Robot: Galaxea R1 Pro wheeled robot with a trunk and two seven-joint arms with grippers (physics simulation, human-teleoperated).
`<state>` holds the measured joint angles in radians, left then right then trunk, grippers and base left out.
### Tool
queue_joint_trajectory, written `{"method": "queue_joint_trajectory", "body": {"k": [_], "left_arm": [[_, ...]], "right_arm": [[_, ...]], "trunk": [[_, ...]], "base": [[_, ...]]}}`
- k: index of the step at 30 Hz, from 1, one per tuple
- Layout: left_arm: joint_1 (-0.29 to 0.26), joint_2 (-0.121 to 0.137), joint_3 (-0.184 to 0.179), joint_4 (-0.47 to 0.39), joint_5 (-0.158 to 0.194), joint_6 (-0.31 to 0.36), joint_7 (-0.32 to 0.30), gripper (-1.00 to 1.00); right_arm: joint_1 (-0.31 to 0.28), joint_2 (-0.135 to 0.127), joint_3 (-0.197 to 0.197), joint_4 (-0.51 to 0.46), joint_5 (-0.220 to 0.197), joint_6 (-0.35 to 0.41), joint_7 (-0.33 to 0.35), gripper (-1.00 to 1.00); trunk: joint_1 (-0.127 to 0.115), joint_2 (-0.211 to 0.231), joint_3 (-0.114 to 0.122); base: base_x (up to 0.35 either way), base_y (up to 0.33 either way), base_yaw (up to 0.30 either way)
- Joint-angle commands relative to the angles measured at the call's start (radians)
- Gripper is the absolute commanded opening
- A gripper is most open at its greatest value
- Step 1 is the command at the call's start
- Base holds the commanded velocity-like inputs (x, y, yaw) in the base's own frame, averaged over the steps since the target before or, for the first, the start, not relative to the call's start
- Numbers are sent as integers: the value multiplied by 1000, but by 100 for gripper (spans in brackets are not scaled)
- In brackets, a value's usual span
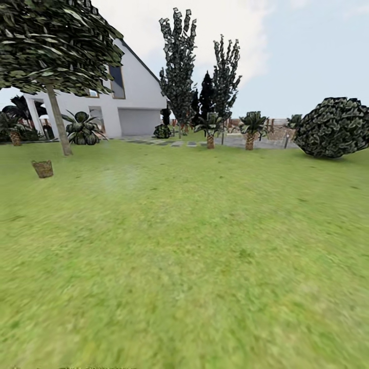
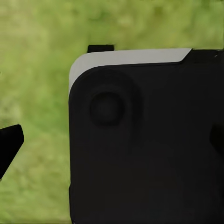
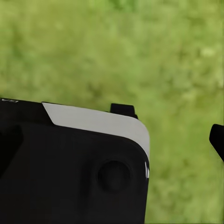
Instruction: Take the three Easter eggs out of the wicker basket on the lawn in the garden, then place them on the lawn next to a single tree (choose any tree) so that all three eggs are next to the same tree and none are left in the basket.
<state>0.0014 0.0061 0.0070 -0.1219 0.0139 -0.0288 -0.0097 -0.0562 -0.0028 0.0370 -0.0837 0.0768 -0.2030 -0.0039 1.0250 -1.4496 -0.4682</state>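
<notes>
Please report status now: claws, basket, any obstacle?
Claws: open and empty. Brown woven wicker basket far off, left, on green lawn, beside leaning grey-brown tree trunk. Open grass between.

Garden backdrop under a pale, cloudy sky

Right of the white house (image 1: 128,97) stand dark conifers (image 1: 179,61), short palms (image 1: 250,128), then a round bush (image 1: 333,128).

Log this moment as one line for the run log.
phase: approaching | basket: far left on lawn, near tree | eggs: not discernible | grippers: open and empty

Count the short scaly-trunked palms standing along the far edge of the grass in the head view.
2 clearly: one short palm in front of the tall dark conifers, another short palm to its right. A third may stand at far left; more may be hidden.
</notes>
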Motion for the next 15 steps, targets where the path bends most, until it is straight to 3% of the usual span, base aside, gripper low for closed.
{"method": "queue_joint_trajectory", "body": {"k": [1,15], "left_arm": [[0,0,1,-1,1,-2,-1,100],[0,0,1,-1,1,-2,-1,100]], "right_arm": [[-1,0,3,1,6,-3,-1,100],[-1,0,3,1,6,-3,-1,100]], "trunk": [[0,0,0],[0,0,15]], "base": [[0,0,240],[0,0,239]]}}
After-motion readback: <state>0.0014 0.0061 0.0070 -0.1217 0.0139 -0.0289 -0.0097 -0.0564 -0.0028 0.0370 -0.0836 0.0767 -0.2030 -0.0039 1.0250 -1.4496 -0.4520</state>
